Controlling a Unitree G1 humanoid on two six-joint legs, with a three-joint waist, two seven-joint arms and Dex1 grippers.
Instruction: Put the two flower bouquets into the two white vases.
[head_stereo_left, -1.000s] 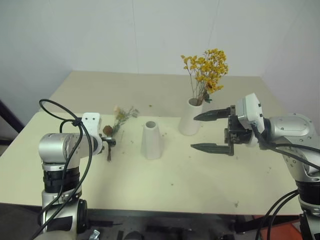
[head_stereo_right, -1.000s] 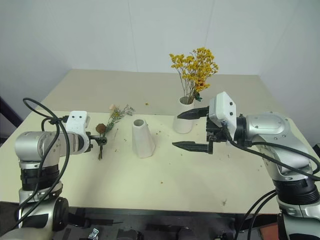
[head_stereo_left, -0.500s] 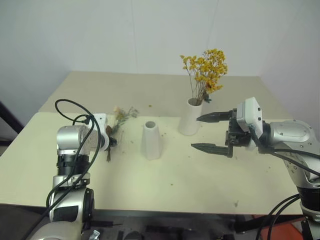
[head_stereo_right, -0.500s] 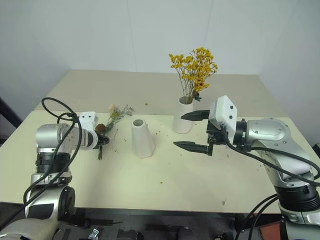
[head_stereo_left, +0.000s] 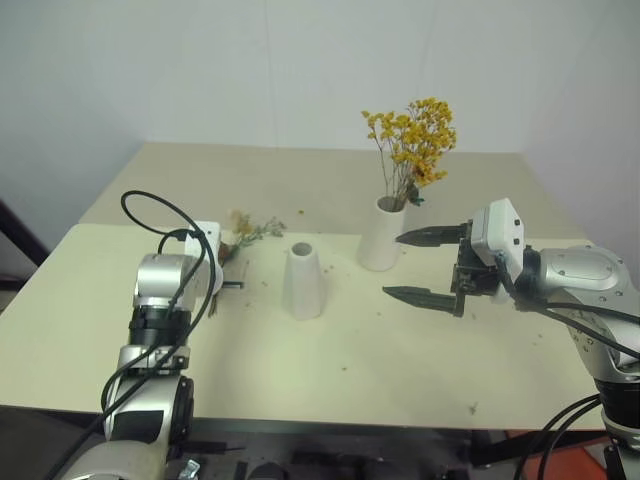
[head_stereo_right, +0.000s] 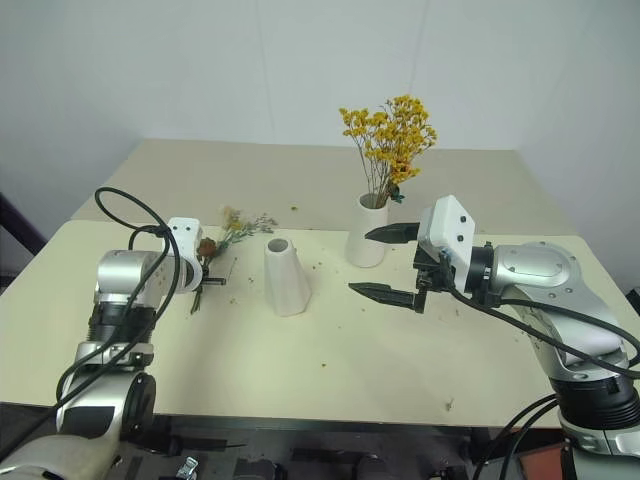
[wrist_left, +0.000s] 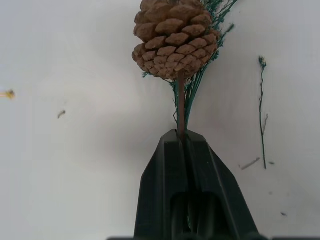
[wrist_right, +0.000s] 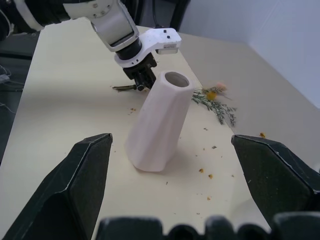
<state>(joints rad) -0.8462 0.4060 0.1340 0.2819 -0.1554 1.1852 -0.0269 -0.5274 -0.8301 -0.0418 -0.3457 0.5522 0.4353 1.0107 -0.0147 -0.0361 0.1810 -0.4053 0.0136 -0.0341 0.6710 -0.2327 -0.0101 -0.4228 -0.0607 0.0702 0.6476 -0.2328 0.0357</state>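
Note:
The grey-green sprig bouquet, with a peach bud and a brown pine cone, lies on the table left of the short cone vase. My left gripper is shut on its thin stems just below the cone, close to the tabletop. The bushy yellow bouquet stands upright in the tall white vase at the back. My right gripper hovers open to the right of both vases with nothing between its fingers. The right wrist view shows the cone vase and the left gripper beyond it.
Small crumbs of dried flowers are scattered over the cream table. A loose thin twig lies beside the held bunch. A white wall stands behind the table's far edge.
My left gripper has closed from open onto the sprig bouquet's stems, and the left arm has pushed forward over the table. The right arm has stayed in place, open.

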